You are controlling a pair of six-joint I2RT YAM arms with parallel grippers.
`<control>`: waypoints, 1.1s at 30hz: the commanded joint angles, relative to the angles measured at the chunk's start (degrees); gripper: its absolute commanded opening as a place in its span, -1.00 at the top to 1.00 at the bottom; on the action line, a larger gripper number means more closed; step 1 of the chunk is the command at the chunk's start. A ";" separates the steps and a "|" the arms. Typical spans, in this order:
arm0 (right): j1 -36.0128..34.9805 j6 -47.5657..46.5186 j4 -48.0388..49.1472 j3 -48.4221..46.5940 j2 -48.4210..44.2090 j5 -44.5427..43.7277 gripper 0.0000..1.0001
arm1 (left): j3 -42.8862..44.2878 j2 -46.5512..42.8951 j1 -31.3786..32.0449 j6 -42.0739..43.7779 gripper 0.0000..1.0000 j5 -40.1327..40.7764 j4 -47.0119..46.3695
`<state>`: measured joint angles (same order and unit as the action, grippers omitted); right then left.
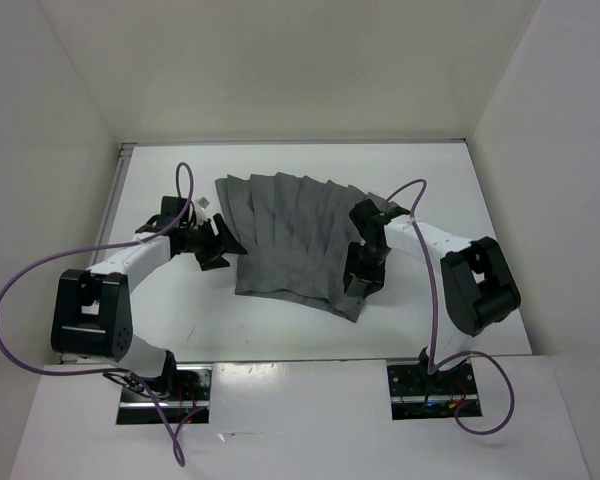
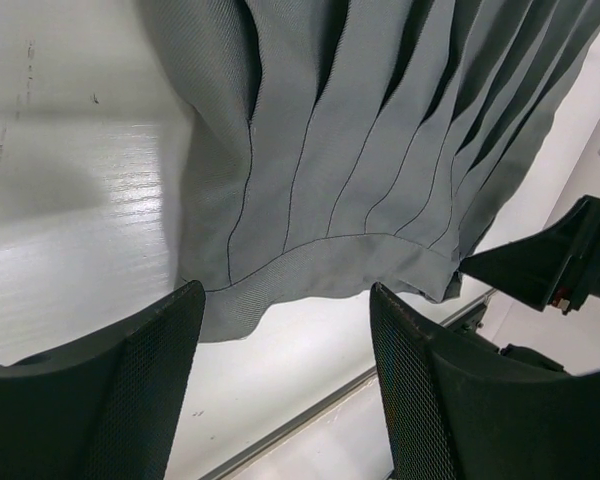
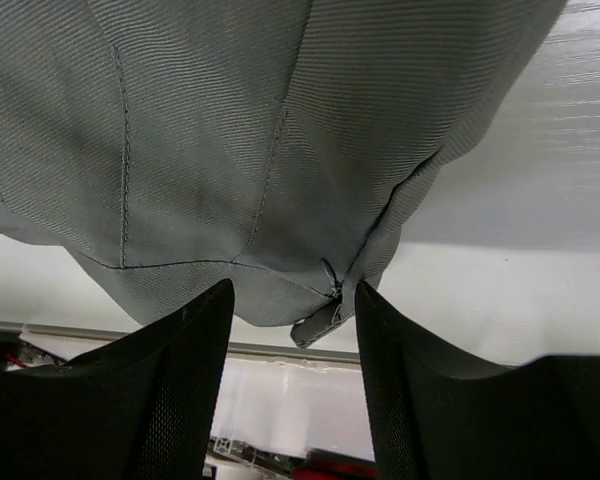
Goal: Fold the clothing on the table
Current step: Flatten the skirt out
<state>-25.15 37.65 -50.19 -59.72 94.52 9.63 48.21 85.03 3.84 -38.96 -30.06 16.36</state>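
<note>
The clothing (image 1: 295, 240), a mid-grey pleated skirt, lies spread flat on the white table (image 1: 180, 315), fanning out toward the back. My left gripper (image 1: 218, 246) is at the skirt's left edge, open. In the left wrist view its fingers (image 2: 140, 380) stand apart over bare table, with the skirt's hem (image 2: 320, 265) just ahead of them. My right gripper (image 1: 357, 284) hovers over the skirt's near right corner, also open. In the right wrist view the corner (image 3: 325, 300), with a small sewn tab, hangs just past the fingertips (image 3: 185, 350), and nothing is gripped.
White walls (image 1: 60, 120) close in the table on the left, back and right. A metal rail (image 2: 310, 410) runs along the table's edge. Purple cables (image 1: 40, 270) loop from both arms. The right gripper's dark finger (image 2: 555, 262) shows in the left wrist view.
</note>
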 commanded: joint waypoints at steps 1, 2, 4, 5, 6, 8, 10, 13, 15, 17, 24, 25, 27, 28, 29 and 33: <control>-0.08 -0.65 1.07 -0.49 -0.13 2.76 -0.14 | -0.57 -2.15 -0.32 1.17 -0.48 -0.61 -0.54; -0.08 -0.65 0.28 -0.48 -0.13 2.76 -0.14 | -0.57 -2.15 -0.32 1.17 -0.48 -0.61 -0.54; -0.08 -0.65 -0.25 0.92 -0.13 2.76 -0.14 | -1.09 -2.68 -0.32 1.17 -0.48 -0.61 -0.54; -0.08 -0.65 -1.12 0.93 -0.13 2.76 -0.14 | -1.10 -2.68 -0.32 1.17 -0.48 -0.61 -0.54; -0.08 -0.65 -1.92 1.45 -0.73 2.76 -0.14 | -1.10 -2.68 -0.32 1.17 -0.48 -0.61 -0.54; -0.08 -0.65 -2.62 1.98 -0.74 2.76 -0.11 | -1.10 -2.68 -0.32 1.17 -0.48 -0.61 -0.54; -0.08 -0.65 -3.24 3.03 -1.36 2.24 -0.11 | -1.10 -2.68 -0.32 1.17 -0.48 -0.61 -0.54; -0.08 -0.65 -4.29 3.65 -1.88 0.92 -0.11 | -1.62 -3.20 -0.32 0.64 -0.48 -0.61 -0.54; -0.08 -0.65 -4.30 4.17 -1.88 0.30 -0.11 | -1.62 -3.21 -0.32 0.64 -0.48 -0.61 -0.54; -0.08 -0.65 -4.30 4.79 -1.88 0.30 -0.11 | -1.62 -3.73 -0.32 0.64 -0.48 -0.61 -0.54; -0.08 -1.26 0.62 2.95 5.84 2.23 0.46 | -2.68 -3.74 -0.32 0.11 -0.48 0.62 0.07; -0.60 -1.78 0.62 2.95 6.55 2.24 0.75 | -2.68 -4.26 -0.32 0.11 -0.48 1.32 0.08; -0.61 -1.79 0.62 2.24 5.77 1.54 1.00 | -3.29 -4.26 -0.32 0.63 -0.48 3.78 1.47; -0.61 -1.18 0.62 1.72 4.81 0.23 1.00 | -3.29 -4.26 -0.32 0.64 -0.48 3.78 1.48; -0.61 -1.17 0.02 1.72 2.88 -0.65 1.00 | -3.99 -3.65 -0.32 0.64 -0.48 5.09 1.48; -0.61 -0.65 -0.69 1.10 2.25 -1.81 1.00 | -5.75 -2.94 0.73 -0.93 -0.37 8.34 2.54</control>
<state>-25.36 36.60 -51.59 -56.53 98.80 10.72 44.05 82.52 3.95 -39.35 -25.23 17.52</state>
